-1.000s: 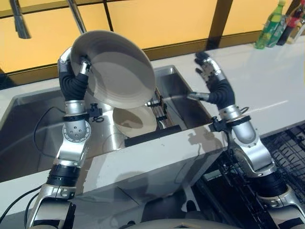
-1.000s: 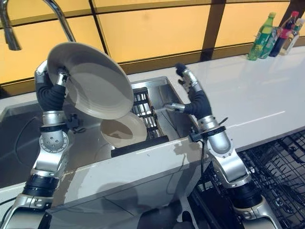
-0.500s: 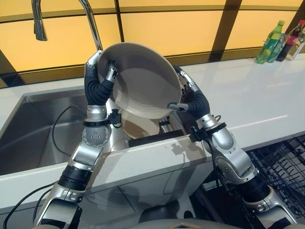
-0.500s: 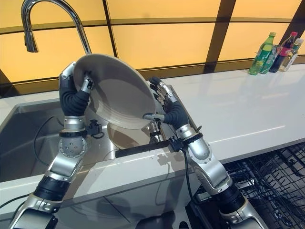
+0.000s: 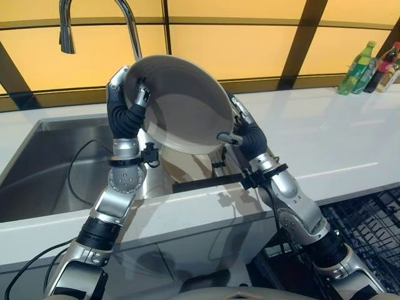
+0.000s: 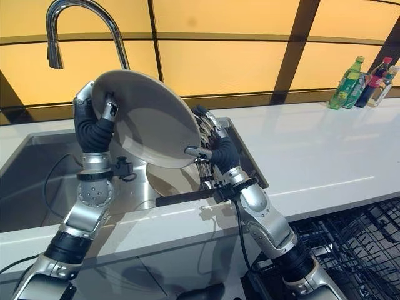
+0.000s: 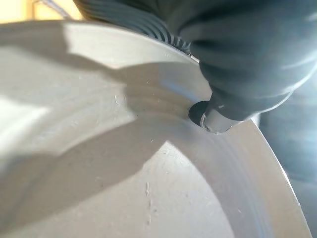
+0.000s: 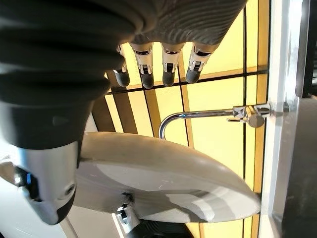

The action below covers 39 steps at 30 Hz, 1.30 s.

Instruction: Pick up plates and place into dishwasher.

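We find the grey plate [image 5: 181, 103] held tilted above the sink [image 5: 50, 169], left hand [image 5: 128, 87] clamped on its rim, right hand [image 6: 209, 134] at its opposite edge with fingers straight and apart, second plate [image 5: 187, 167] in the basin below, faucet [image 6: 84, 25] behind, bottles [image 5: 369, 59] on the countertop [image 5: 325, 131].

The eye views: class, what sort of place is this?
Most likely a kitchen: a steel sink with a tall faucet set in a white countertop, and a dishwasher rack below.
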### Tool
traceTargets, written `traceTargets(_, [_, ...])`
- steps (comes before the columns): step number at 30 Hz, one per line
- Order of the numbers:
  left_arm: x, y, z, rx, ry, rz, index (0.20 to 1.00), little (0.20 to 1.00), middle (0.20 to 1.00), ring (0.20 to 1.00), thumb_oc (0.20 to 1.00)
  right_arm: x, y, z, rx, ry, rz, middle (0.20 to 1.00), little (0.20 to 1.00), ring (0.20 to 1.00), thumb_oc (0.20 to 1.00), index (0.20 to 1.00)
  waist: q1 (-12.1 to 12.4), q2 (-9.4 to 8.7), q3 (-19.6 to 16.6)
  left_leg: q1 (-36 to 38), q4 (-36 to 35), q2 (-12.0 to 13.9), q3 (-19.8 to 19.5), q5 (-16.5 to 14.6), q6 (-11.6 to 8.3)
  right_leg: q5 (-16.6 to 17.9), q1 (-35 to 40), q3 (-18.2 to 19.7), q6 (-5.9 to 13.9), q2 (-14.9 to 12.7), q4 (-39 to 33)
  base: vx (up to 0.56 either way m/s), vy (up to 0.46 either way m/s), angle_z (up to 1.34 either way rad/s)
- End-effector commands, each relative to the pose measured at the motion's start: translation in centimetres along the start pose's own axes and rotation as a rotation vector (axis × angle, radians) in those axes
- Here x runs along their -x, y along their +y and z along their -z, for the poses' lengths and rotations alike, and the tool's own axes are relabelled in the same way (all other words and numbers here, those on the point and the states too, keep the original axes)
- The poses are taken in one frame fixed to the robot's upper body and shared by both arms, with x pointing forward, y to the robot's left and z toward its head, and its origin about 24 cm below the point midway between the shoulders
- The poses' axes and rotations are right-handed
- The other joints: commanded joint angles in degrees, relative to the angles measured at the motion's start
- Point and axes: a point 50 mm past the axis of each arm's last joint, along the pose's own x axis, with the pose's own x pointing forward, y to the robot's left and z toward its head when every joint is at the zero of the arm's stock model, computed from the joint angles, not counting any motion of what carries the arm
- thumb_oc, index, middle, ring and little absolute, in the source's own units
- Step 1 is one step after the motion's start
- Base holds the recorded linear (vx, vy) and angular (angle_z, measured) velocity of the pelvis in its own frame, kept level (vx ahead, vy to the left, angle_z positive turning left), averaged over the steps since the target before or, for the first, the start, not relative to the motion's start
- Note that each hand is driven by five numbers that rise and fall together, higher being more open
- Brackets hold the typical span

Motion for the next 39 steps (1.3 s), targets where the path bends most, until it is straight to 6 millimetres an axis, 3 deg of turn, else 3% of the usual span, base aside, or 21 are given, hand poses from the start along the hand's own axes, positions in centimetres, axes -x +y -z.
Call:
traceTargets(1, [0.2,-5.5,-3.3,0.169,-0.177,0.271,0.2,0.2,0.2,0.2,0.2,-2.7,3.2,-3.2,0.001,-0.132,-0.174,1.0,1.0,1.0,1.0,1.0,1.5,1.58,-0.3,-4.4,4.6,-3.8,-3.2,-4.8,5.03,-8.8,1.5,-3.8,-2.31,3.5,6.0,0.0,0.0,0.0])
traceTargets(16, [1.2,-5.3,-2.9,0.159,-0.17,0.191,0.2,0.2,0.2,0.2,0.2,-2.4,3.2,-2.5,0.021,-0.092,-0.208,1.0,1.0,1.0,1.0,1.0,1.9,0.82,-0.2,-4.3,3.6,-4.0,-3.8,-4.9,5.45,-8.2,1.2,-3.4,-1.55,2.9,5.6,0.0,-0.002,0.0])
traceTargets(24, [3.5,-5.9,-3.0,0.078,-0.171,0.25,0.2,0.2,0.2,0.2,0.2,-2.1,2.5,-1.3,0.156,0.013,-0.193,1.0,1.0,1.0,1.0,1.0,3.0,-0.15,0.9,-5.3,4.0,-3.8,-4.4,-4.7,5.27,-8.0,0.6,-3.9,-1.3,2.9,5.9,-0.04,-0.044,-0.02])
traceTargets(34, [3.1,-3.9,-2.1,-0.09,-0.2,0.14,0.2,0.2,0.2,0.2,0.2,-1.6,1.1,-1.2,0.233,0.057,-0.179,1.0,1.0,1.0,1.0,1.0,3.6,-0.44,1.0,-5.4,3.5,-3.3,-4.6,-4.0,4.74,-7.8,1.2,-5.2,-1.66,3.1,5.3,-0.01,-0.005,0.04])
traceTargets(39, [2.7,-1.7,-1.3,-0.228,-0.195,0.053,0.2,0.2,0.2,0.2,0.2,-0.9,-1.0,-1.5,0.262,0.055,-0.047,1.0,1.0,1.0,1.0,1.0,3.1,-0.19,0.4,-5.1,3.3,-2.9,-4.1,-3.8,4.48,-7.9,1.4,-5.3,-1.8,3.2,5.1,0.02,0.007,0.01])
